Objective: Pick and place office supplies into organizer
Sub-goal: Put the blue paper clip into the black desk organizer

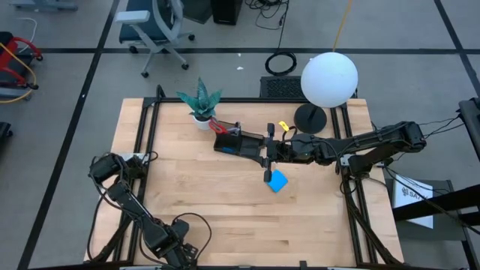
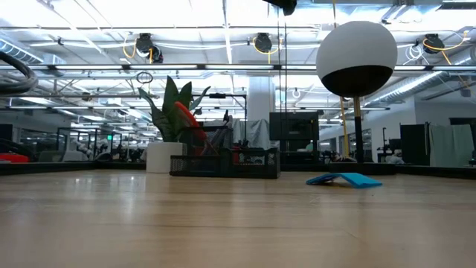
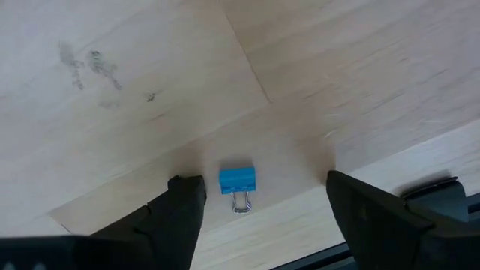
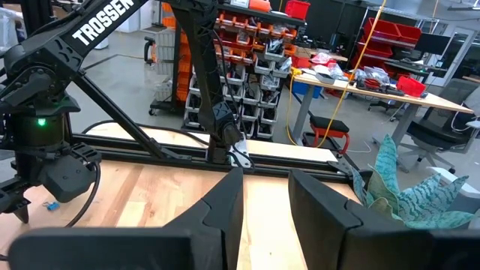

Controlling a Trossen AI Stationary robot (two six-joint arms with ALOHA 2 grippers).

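From the high view, my right gripper (image 1: 267,159) sits centre frame, reaching in from the right edge, between the organizer (image 1: 238,142) just up-left of it and the notepad (image 1: 278,181) just below-right. Its wrist camera shows the fingers (image 4: 217,206) a narrow gap apart with nothing between them, pointing level across the table towards the left arm's base. In the low view only its tip shows at the top edge, high above the table, so I judge it is between picks: either just clear of the organizer or lining up for the notepad.

My left gripper (image 3: 255,202) is folded at the bottom left of the high view, low over the wood, fingers wide on either side of one small blue binder clip (image 3: 238,182) that lies untouched on the table.

Count: one notepad, bent like a low tent on the table right of centre in the low view (image 2: 344,179); one clip; one organizer, with red scissors (image 2: 186,116) handles poking out of its back part. I cannot count pens from here.

Next, I think the clip is the easier take: lower the left, close on the blue body, then carry it across to the organizer. The notepad will need an edge grip, though its middle is raised off the table.

One plant (image 1: 199,101) and one lamp (image 1: 328,79) stand at the table's far edge, in the upper part of the high view.
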